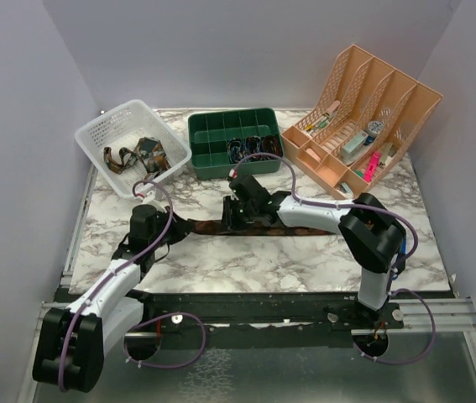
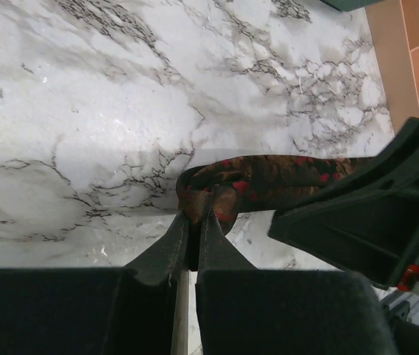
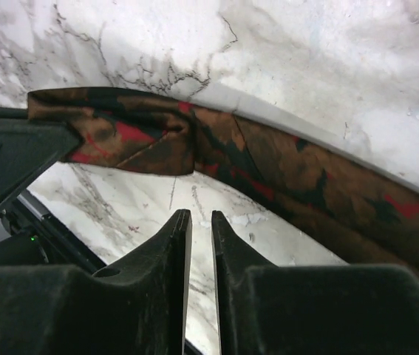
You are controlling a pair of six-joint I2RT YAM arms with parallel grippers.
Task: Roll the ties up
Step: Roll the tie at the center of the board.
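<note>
- Left gripper [image 2: 196,216]: fingers pressed together, pinching the curled tip of the tie [image 2: 268,177] right at the fold. The grip sits at the very end, likely so that end can be turned over on itself as the core of a roll.
- Right gripper [image 3: 198,216]: fingers parted by a narrow slit with nothing between them. The tips hover just near of the tie's edge and, as far as the wrist view shows, do not touch it.
- Tie: dark brown with red-orange flecks, lying as a long flat strip left to right across the middle of the marble table [image 1: 246,264]. Its left end rises in a small loop at the left fingers, and a diagonal fold shows close to the right fingers.
- Both grippers work the strip's left part, close beside each other. This reads as one to turn and one to steady the cloth.
- Judged progress: one small curl only, with nearly all the length flat.
- Far left: white basket [image 1: 103,134] holding loose ties [image 1: 141,155] in a tangle, probably the supply.
- Far centre: green tray [image 1: 233,170] with compartments and a few dark bundles inside. They may be finished rolls, but they are too small to tell.
- Far right: peach organiser [image 1: 389,84] of odds and ends, well apart from the work.
</note>
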